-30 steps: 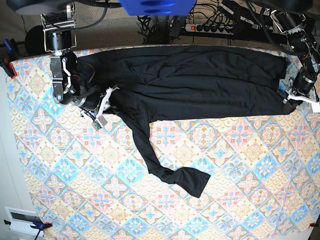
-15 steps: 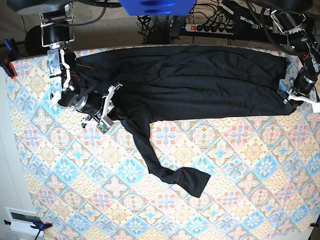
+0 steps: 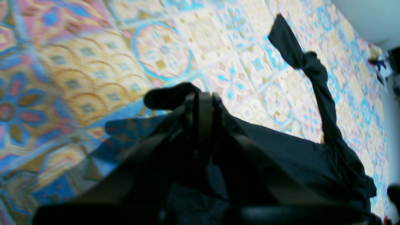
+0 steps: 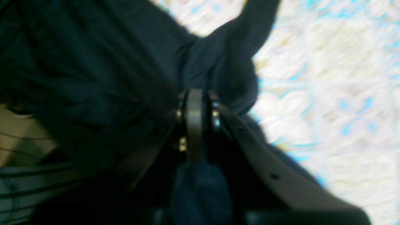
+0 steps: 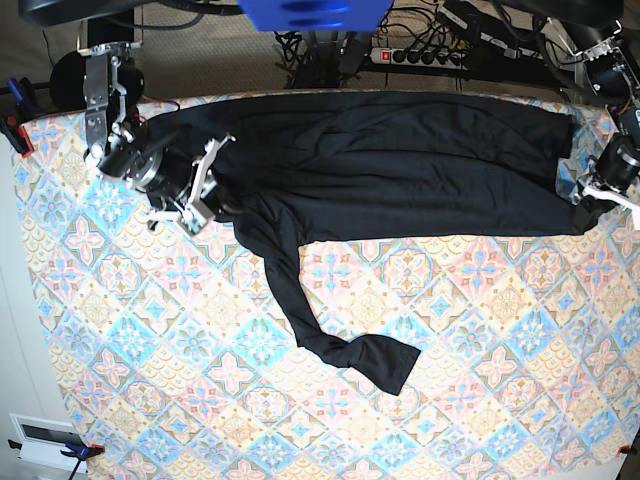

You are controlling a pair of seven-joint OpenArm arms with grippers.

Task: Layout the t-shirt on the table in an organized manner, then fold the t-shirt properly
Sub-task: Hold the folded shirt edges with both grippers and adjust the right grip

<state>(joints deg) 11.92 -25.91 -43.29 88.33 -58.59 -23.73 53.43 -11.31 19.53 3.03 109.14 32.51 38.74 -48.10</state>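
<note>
Clearly the black t-shirt (image 5: 400,165) lies stretched in a long band across the far part of the table (image 5: 470,340), and the right gripper (image 5: 222,205) has its fingers pinched tight on a bunch of cloth at one end, the fabric spreading away beyond the fingertips and to one side of them in the right wrist view. At the other end the left gripper (image 5: 583,197) is likewise clamped on the t-shirt's edge, a small fold poking out past its fingertips, though that wrist picture is blurred, so the exact bite is hard to judge. One sleeve (image 5: 330,320) trails from just beside the right gripper's fingers toward the near side, ending in a twisted, flattened cuff well apart from both grippers.
</note>
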